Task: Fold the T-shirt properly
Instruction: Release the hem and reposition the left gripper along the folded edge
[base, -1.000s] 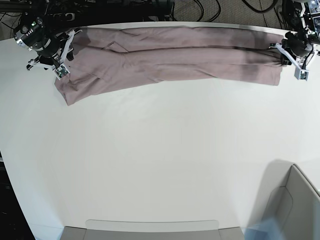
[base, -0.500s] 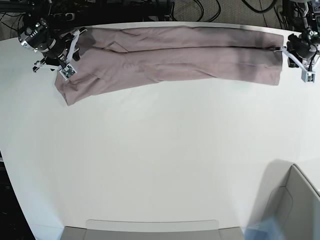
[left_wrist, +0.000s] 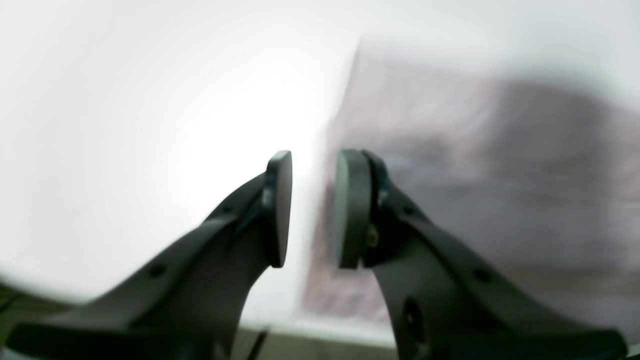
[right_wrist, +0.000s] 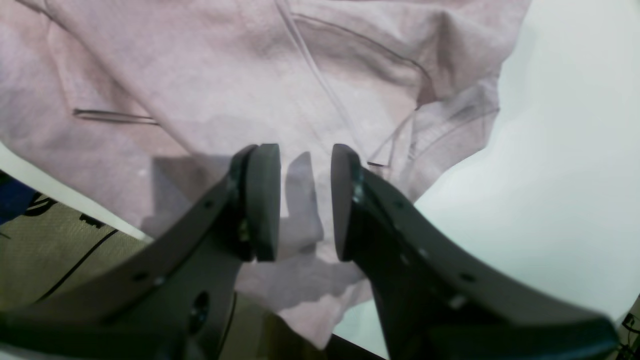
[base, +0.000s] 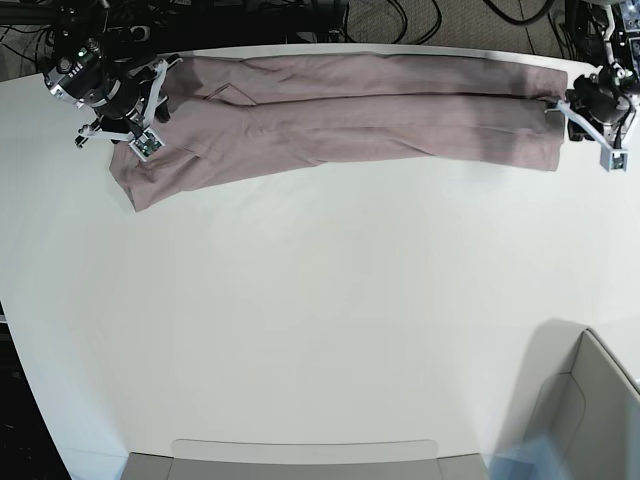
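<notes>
- The shirt (base: 340, 118) is lying along the far edge of the table (base: 320, 330), already doubled into a long, narrow band running side to side.
- The left gripper (base: 592, 128) is hanging just off the band's end on the base view's right, jaws parted with a clear gap and nothing between them; its wrist view is blurred, but the cloth edge (left_wrist: 450, 175) is showing beyond the pads.
- The right gripper (right_wrist: 304, 200) is hovering over the bunched sleeve end at the other side, jaws spread too, gripping nothing, with wrinkled cloth below.
- This fabric is looking light, soft and floppy, so it is likely going to sag and drag rather than hold a shape.
- Stacked layers may be sliding on each other, so a pinch wants to be catching every layer.
- Best holds, by my reckoning: the two corners at one short end, right on the hem edge.
- The sleeve end is looking lumpier; a grip there is risking a crooked fold.
</notes>
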